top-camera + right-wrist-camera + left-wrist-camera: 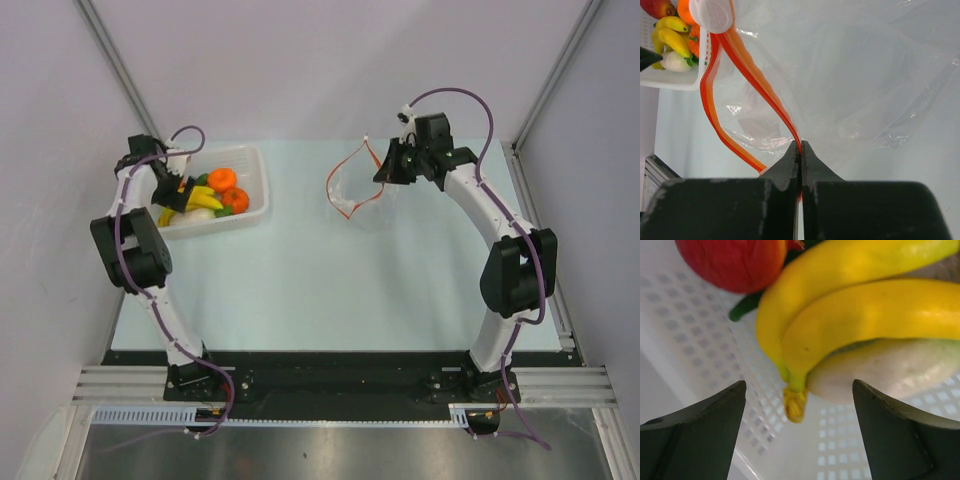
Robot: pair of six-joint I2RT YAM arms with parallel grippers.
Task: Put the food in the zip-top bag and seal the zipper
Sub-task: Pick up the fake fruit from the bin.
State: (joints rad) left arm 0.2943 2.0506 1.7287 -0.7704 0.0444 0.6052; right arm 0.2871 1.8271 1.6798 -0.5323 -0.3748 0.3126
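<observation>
Right gripper (800,146) clamped on zipper (747,65), holding bag (360,195) mouth open far right, bag seems empty; left gripper (797,390) jaws wide, holding nothing, over bananas (865,310) in far-left tray (256,175), ready to grab

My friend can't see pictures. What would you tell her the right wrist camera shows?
The right end effector is shut on the red-orange zipper of a clear bag, whose mouth gapes open. At the top left, farther off, a white tray holds yellow bananas.
</observation>
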